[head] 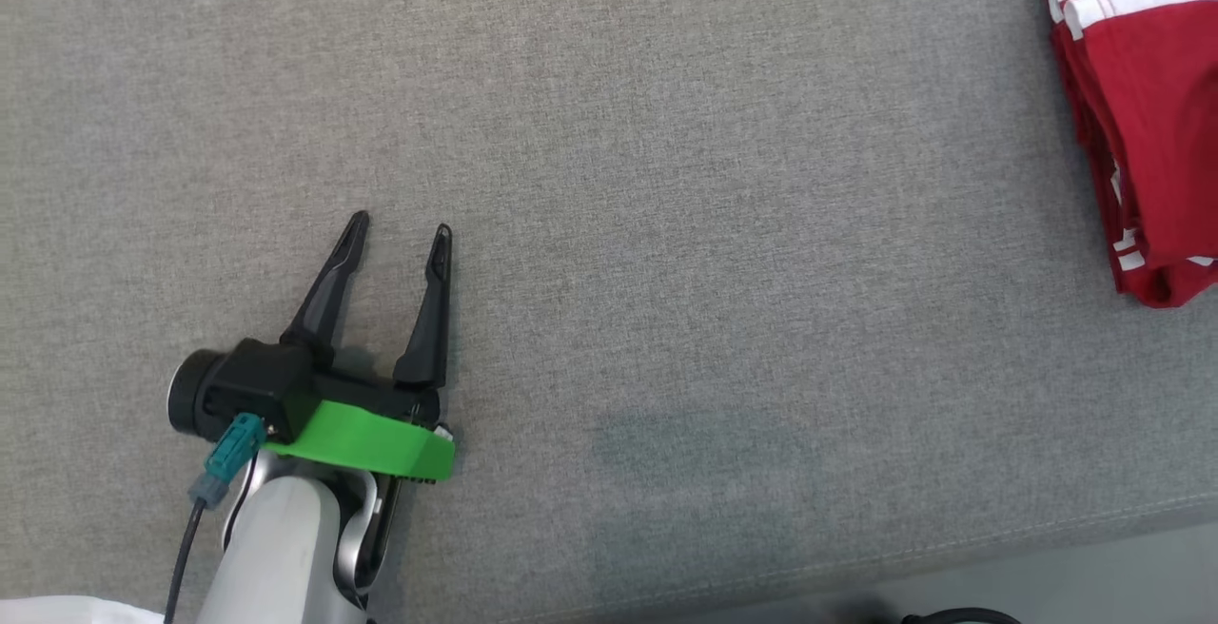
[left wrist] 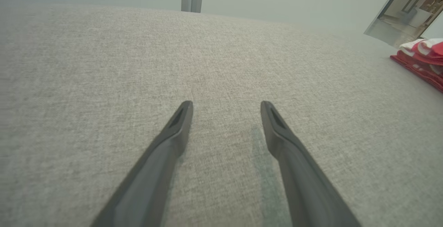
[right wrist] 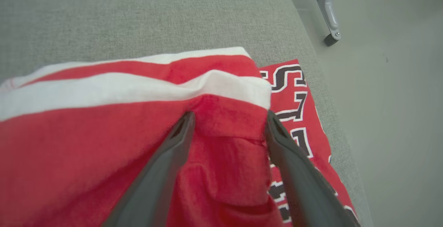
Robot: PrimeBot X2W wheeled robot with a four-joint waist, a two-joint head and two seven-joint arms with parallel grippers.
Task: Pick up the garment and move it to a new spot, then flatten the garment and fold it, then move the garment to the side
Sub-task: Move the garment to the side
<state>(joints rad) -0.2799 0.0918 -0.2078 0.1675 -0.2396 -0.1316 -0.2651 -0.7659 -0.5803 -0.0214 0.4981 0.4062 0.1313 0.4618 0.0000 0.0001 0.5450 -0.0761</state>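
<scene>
Folded red jersey [right wrist: 86, 133] sits at right edge of grey tabletop [head: 666, 177]; right gripper [right wrist: 230, 114] fingers spread over it; left gripper [head: 401, 224] fingers spread too, well apart; imo lift r. arm straight up, no snagging.

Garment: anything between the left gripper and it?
Nothing visible. Bare grey cushion lies between the left gripper and the folded garment at the cushion's right end. The right gripper stands open over the garment.

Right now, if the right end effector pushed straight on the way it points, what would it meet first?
The red garment: the open right end effector straddles a raised fold, so contact looks near-immediate, though depth is unclear.
</scene>
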